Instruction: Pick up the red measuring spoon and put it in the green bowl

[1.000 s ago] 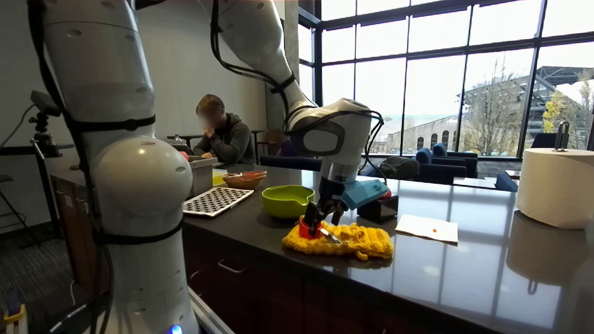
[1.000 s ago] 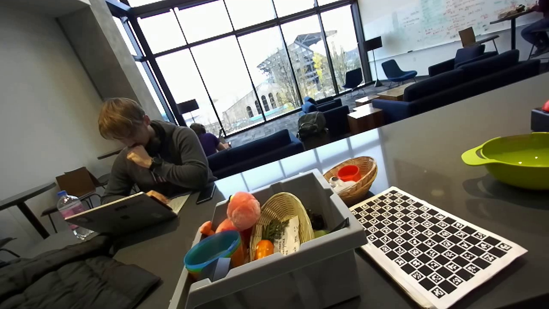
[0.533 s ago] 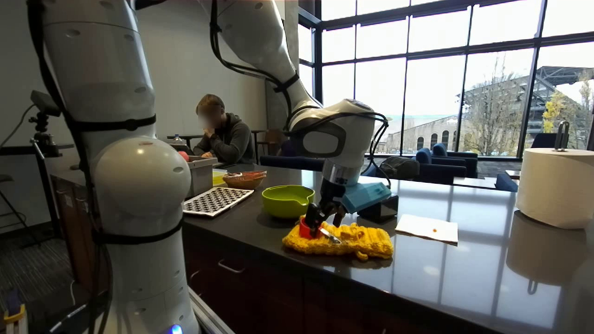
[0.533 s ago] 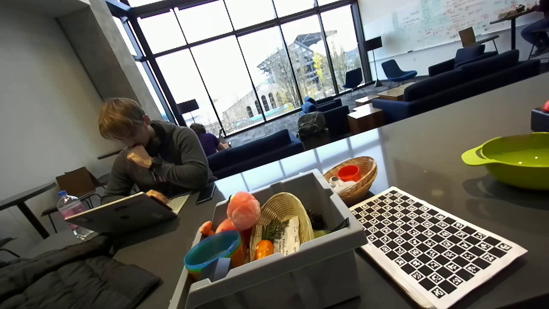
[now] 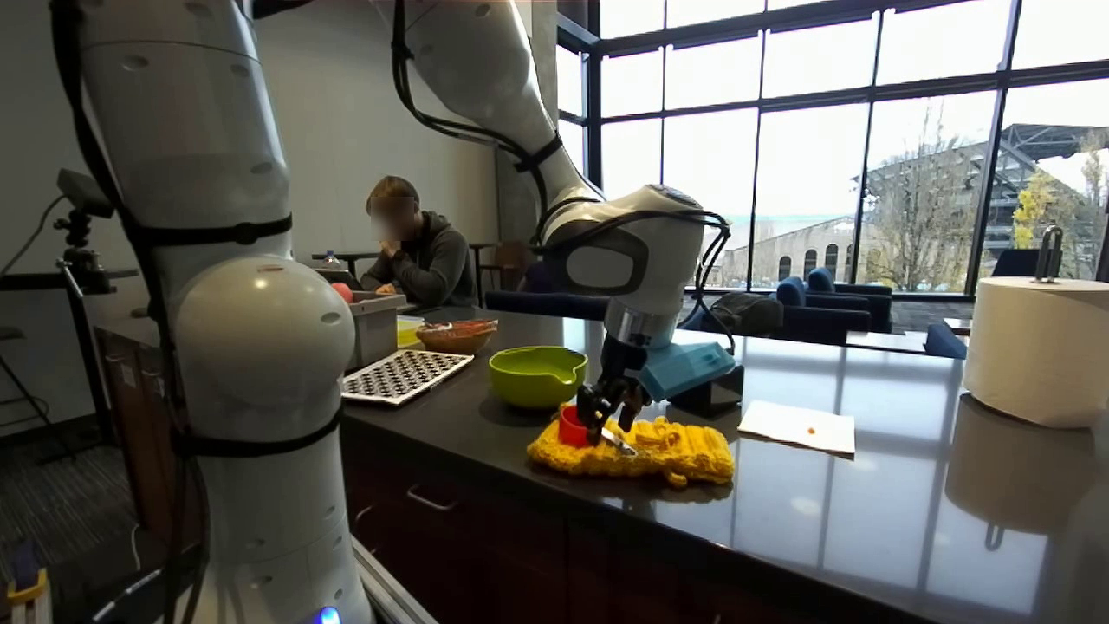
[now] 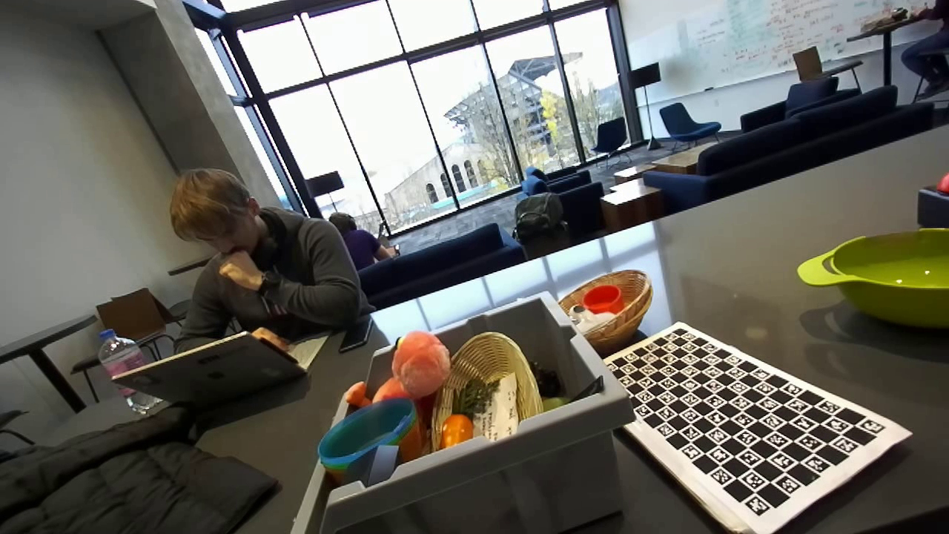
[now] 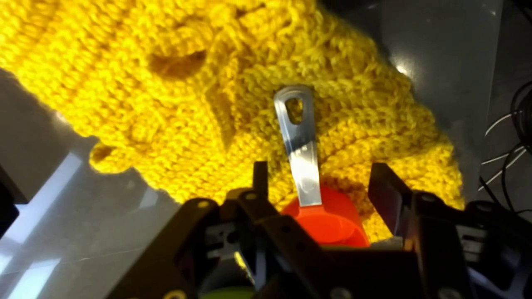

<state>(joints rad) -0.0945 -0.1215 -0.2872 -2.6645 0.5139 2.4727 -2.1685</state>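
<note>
The measuring spoon has a red cup (image 5: 572, 426) and a silver handle (image 7: 303, 166). It lies on a yellow knitted cloth (image 5: 684, 452), which also fills much of the wrist view (image 7: 187, 124). My gripper (image 5: 610, 425) is low over the spoon in an exterior view, beside the red cup. In the wrist view my gripper (image 7: 318, 180) is open, one finger on each side of the handle's cup end, apart from it. The gripper body hides part of the cup. The green bowl (image 5: 537, 381) stands just behind the cloth; its spouted side shows in an exterior view (image 6: 890, 285).
A black box (image 5: 710, 394) stands behind the gripper. A white napkin (image 5: 797, 426) and a paper towel roll (image 5: 1035, 355) are to the right. A checkered board (image 6: 749, 423), a grey bin (image 6: 504, 482) and a wicker basket (image 6: 623, 330) stand beyond the bowl.
My gripper has shifted slightly to the right in an exterior view and its fingers appear closer together there. More of the red cup shows. The spoon, cloth and bowl have not moved.
</note>
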